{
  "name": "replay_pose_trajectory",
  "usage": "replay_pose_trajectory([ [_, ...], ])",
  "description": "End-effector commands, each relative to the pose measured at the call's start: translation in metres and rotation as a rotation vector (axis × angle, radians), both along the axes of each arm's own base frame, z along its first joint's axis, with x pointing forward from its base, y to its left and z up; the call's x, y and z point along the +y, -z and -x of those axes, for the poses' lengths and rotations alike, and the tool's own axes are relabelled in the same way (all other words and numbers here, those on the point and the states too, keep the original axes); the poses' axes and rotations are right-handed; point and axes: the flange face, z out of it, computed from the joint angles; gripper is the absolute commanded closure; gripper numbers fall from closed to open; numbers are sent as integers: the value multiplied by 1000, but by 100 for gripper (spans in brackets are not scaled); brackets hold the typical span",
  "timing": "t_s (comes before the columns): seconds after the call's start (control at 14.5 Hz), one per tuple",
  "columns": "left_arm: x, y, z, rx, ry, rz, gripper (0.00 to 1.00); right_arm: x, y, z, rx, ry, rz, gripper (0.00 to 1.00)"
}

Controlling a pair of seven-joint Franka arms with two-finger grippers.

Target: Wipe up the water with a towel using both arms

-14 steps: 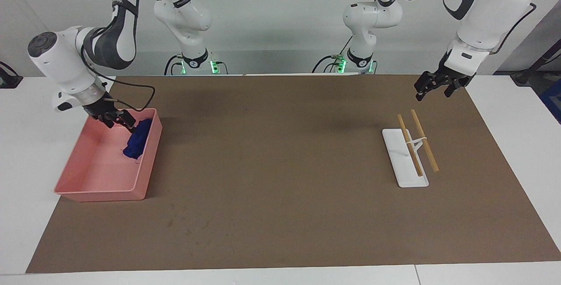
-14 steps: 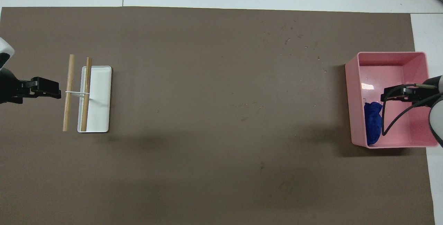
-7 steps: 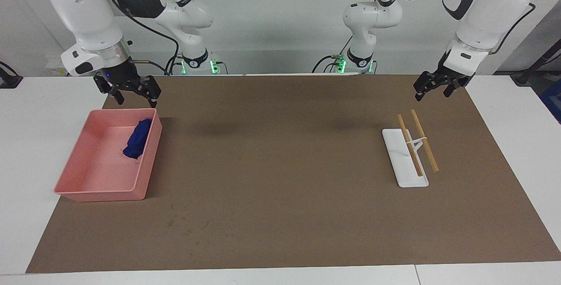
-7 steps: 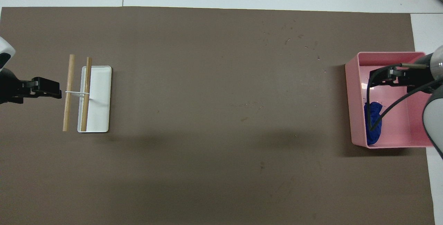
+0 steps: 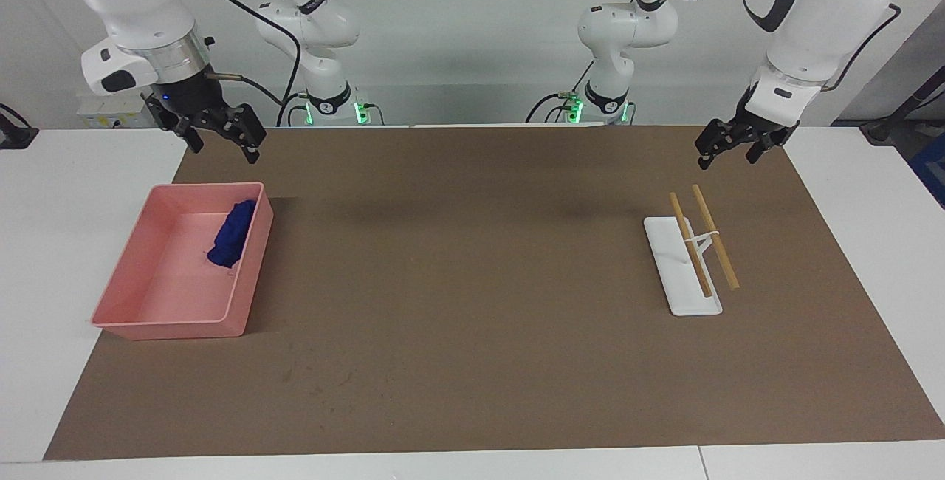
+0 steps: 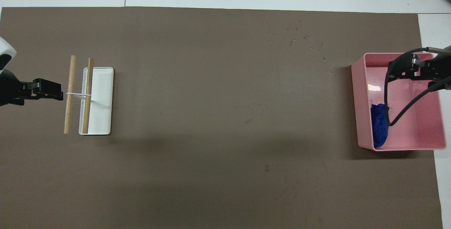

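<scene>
Right tool (image 5: 218, 133) hangs high with its fingers spread and empty, up over the counter's (image 5: 472, 280) edge by the pink tray (image 5: 111, 317). Left tool (image 5: 727, 146) waits above the wooden sticks (image 5: 715, 236) on the white rack (image 5: 683, 295); it's open and empty. The towel (image 5: 230, 234) lies bunched inside the tray, pressed to the wall at nine o'clock from where I stand. Looks soft, light and floppy, so pinch a raised fold at the top. Nothing else in that tray.
</scene>
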Motion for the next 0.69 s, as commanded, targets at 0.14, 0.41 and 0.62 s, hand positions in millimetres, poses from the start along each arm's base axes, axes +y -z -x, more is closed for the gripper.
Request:
replay_pose_trajectory([
  [0.14,-3,-2,6,-11,-10,10,0,1,7,16,46,-18,-13,0],
  [0.41,-3,-2,6,-9,-12,10,0,2,13,18,50,-19,-14,0],
  [0.62,-4,-3,6,-12,-10,10,0,3,18,21,43,-19,-31,0],
])
